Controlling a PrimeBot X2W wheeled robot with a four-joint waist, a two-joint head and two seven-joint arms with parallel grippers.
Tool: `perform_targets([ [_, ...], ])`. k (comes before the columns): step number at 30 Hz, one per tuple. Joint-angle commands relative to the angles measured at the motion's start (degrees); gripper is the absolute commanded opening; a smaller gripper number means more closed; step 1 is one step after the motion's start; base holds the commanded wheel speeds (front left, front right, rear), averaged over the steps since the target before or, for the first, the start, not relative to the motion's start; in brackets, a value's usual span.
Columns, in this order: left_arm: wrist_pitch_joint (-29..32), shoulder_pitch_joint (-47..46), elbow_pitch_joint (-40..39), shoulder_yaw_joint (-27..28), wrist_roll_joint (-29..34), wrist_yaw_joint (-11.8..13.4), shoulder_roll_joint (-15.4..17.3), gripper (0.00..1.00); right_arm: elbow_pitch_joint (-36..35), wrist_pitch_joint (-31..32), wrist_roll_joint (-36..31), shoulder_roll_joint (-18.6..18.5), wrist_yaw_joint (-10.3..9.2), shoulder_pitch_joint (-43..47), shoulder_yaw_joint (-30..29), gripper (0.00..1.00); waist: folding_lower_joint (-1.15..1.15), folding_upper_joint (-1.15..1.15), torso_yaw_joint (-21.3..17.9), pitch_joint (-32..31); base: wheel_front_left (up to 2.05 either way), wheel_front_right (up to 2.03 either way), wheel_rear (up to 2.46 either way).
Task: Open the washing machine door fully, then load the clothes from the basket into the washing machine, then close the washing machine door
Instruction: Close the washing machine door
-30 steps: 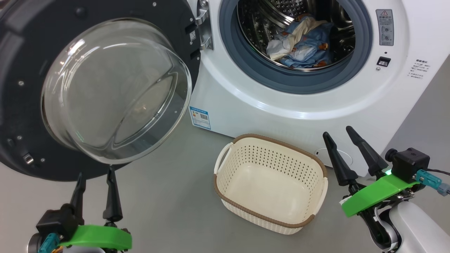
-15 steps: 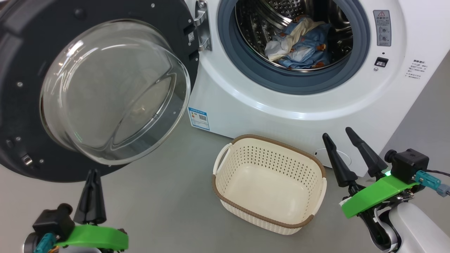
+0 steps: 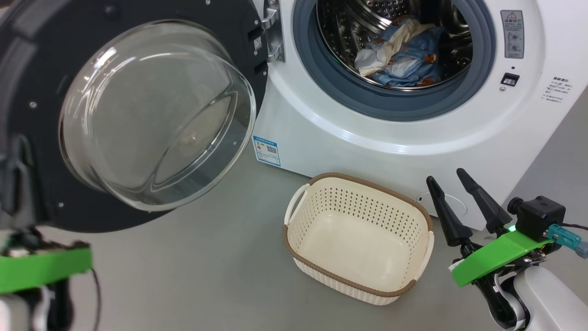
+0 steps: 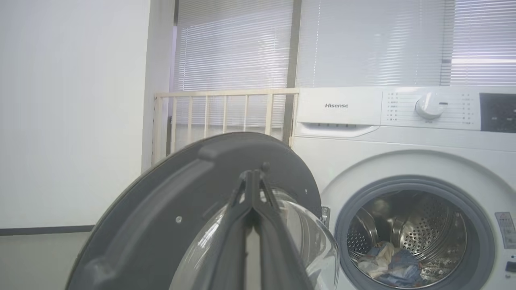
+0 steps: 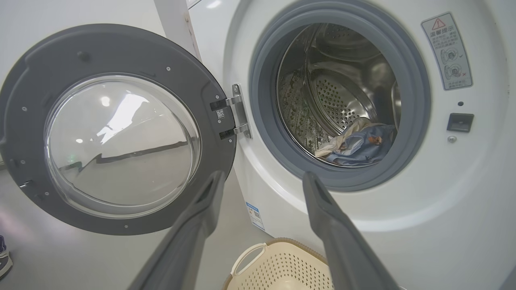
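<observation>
Grey floor (image 3: 206, 276), bare, lab-type room. Head view: the washing machine (image 3: 367, 138) stands ahead of me, the washing machine door (image 3: 156, 115) is swung wide open to its left, the clothes (image 3: 404, 59) lie in the drum, and the basket (image 3: 358, 181) sits empty on the floor in front. So I judge loading done and closing the door to be the step in hand. My right gripper (image 3: 445, 175) hangs beside the basket, spread apart and holding nothing. My left gripper (image 3: 17, 151) is a blur against the door's dark rim, and I can't tell contact there. Left wrist view: blinds (image 4: 363, 40) and a wooden rail (image 4: 221, 108) are behind; my fingers (image 4: 238, 241) are pressed together on nothing, pointing at the door's inner face. How close they are is hard to say. Right wrist view: my fingers are wide apart, with the hinge (image 5: 240, 108) and latch slot (image 5: 459, 122) clear. Next move: push the door's free edge round on the hinge until it catches the slot, keeping clear of the glass bowl. The machine's top is cut off in the head view, and the door's outer face is hidden. There's maybe a shoe (image 5: 4, 262) at the frame edge.
</observation>
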Motion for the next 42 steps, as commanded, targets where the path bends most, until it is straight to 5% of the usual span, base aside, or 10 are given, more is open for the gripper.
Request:
perform_targets([
  [1,1.4,-3.2,-3.3,3.3,-1.6,-0.3,3.2,0.00,-1.2,-0.5,0.2,-1.0,0.26,0.1,1.0,1.00,0.00,0.00,0.0,0.1,0.00,0.00,0.00],
  [8,6.5,-9.0,-2.2,11.8,-16.4,-1.5,6.0,0.00,-1.1,-0.5,0.3,-2.1,0.26,-0.7,1.7,1.00,0.00,0.00,-1.0,1.2,0.00,0.00,0.00],
  [14,12.3,-15.7,9.8,21.8,-34.3,-2.1,8.8,0.00,-1.1,-0.5,0.4,-3.6,0.26,-1.7,2.2,1.00,0.00,0.00,-2.4,2.7,0.00,0.00,0.00],
  [21,17.7,-21.9,26.2,30.2,-48.2,-2.5,12.5,0.00,-1.2,-0.5,0.6,-5.8,0.26,-2.8,3.3,1.00,0.00,0.00,-4.0,4.8,0.00,0.00,0.00],
  [31,20.1,-27.6,43.4,36.7,-56.2,-2.7,17.5,0.00,-1.8,-0.4,0.9,-9.9,0.26,-5.4,4.8,1.00,0.00,0.00,-6.6,9.3,0.00,0.00,0.00],
  [42,21.0,-28.4,49.3,37.4,-57.5,-2.9,20.4,0.00,-2.5,-0.2,1.1,-11.6,0.26,-6.5,5.1,1.00,0.00,0.00,-9.4,11.8,0.00,0.00,0.00],
])
